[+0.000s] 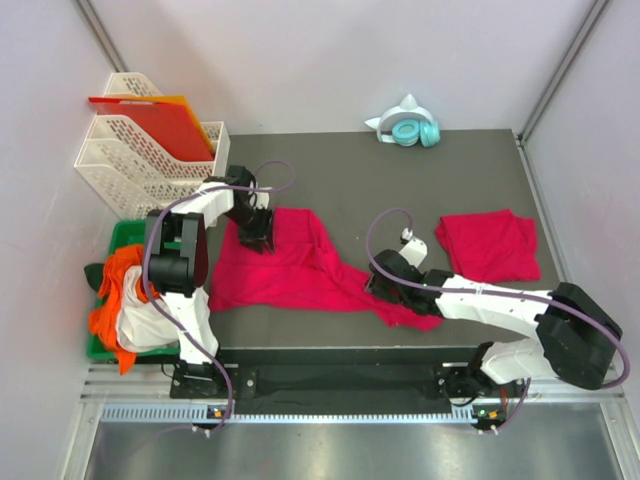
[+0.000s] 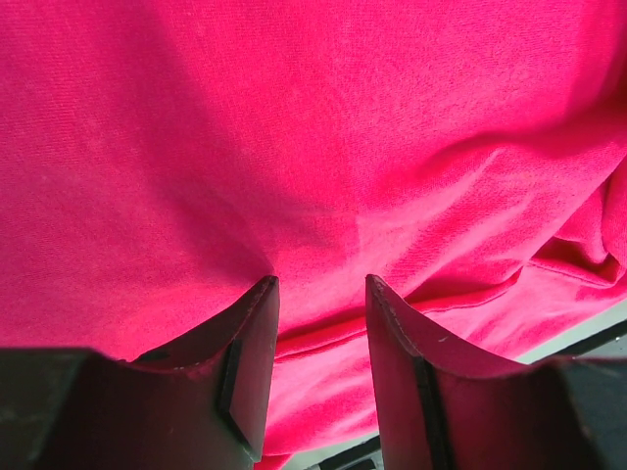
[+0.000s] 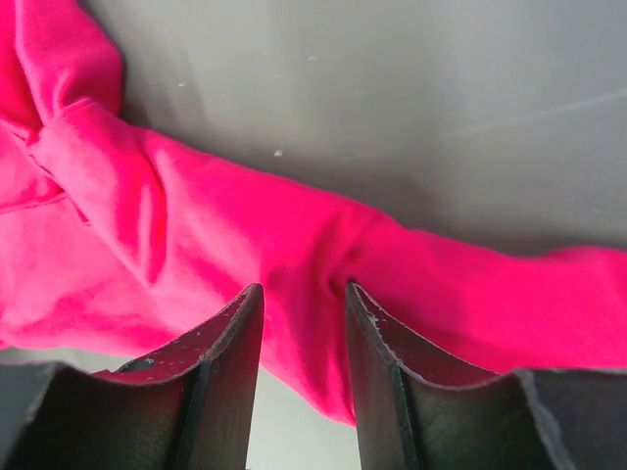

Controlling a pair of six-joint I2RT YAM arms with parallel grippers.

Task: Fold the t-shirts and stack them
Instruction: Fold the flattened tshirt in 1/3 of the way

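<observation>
A crimson-pink t-shirt (image 1: 300, 270) lies crumpled and spread out on the dark table, left of centre, with one part trailing toward the front right. A second crimson-pink t-shirt (image 1: 490, 245) lies folded at the right. My left gripper (image 1: 258, 238) is down on the far left part of the spread shirt. In the left wrist view the shirt (image 2: 294, 147) fills the frame, and the left gripper (image 2: 318, 284) has its jaws part open over the cloth. My right gripper (image 1: 385, 285) is at the trailing part. In the right wrist view its jaws are part open at a roll of the shirt (image 3: 196, 255).
White mesh file trays (image 1: 150, 165) holding red-orange plastic sheets (image 1: 160, 120) stand at the back left. A green bin (image 1: 120, 240) with orange and white cloth (image 1: 130, 300) sits at the left edge. Teal headphones (image 1: 412, 131) lie at the back centre.
</observation>
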